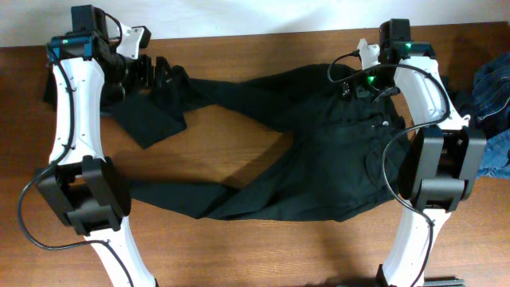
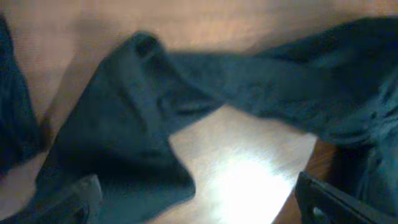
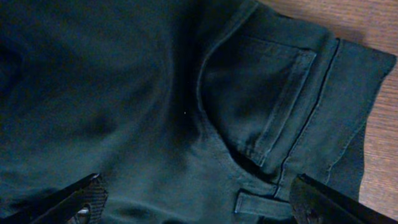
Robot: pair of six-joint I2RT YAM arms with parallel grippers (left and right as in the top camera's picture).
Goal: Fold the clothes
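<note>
Loosely spread black jeans (image 1: 335, 159) on table (image 1: 239, 139)

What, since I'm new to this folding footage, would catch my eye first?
The long black jeans sprawl across the middle of the table, legs splayed leftward and waist at the right. Both arms hang over them with jaws open: the left gripper above the upper leg's crumpled end, the right gripper above a pocket. A heap of blue denim sits at the right edge.
</note>
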